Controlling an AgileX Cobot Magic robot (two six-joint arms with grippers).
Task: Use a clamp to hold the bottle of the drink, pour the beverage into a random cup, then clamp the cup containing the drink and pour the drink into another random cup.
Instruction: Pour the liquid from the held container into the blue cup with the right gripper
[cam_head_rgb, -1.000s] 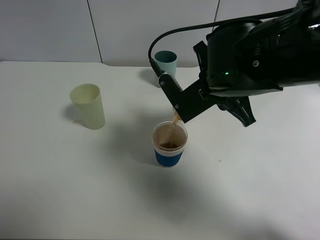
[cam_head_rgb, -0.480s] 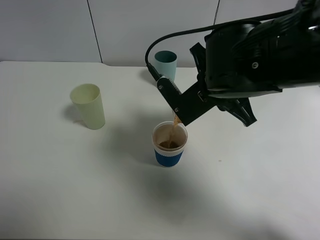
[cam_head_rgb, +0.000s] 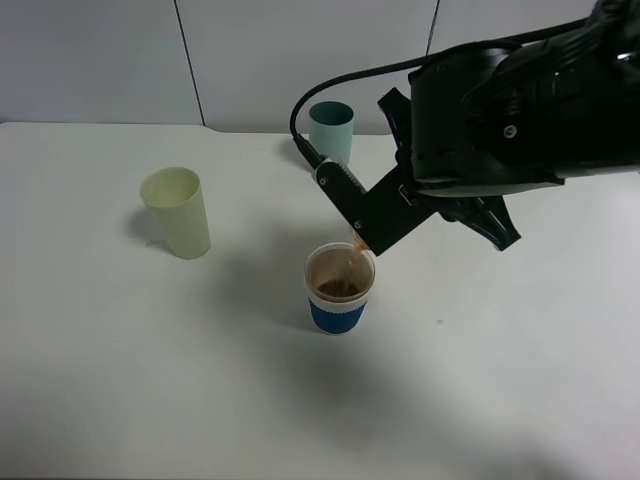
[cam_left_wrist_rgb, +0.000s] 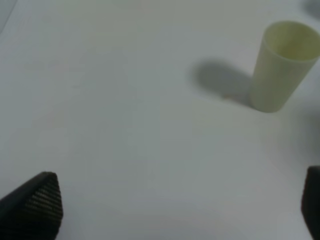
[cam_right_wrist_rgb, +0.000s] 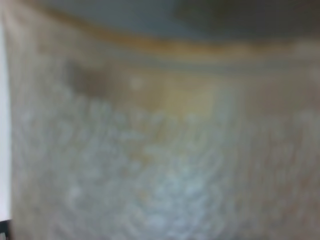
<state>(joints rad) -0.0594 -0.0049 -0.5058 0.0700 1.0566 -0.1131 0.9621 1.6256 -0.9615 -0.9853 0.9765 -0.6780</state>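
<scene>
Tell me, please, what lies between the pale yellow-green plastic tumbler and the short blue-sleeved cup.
Only bare white table lies between the pale yellow-green tumbler and the blue-sleeved cup, as the exterior high view shows.

Carries bulky glossy black housing on right arm (cam_head_rgb: 520, 120); trails looping black cable (cam_head_rgb: 345, 73); shows ribbed black left fingertips (cam_left_wrist_rgb: 40, 200).

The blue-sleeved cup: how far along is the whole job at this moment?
Done: the right gripper holds the bottle, tipped over the blue-sleeved cup. In hand: the first pour; a brown stream falls into that cup. Left: finishing this pour, then gripping that cup and pouring into another one; the pale yellow-green tumbler looks empty. The left gripper is open, holding nothing.
</scene>
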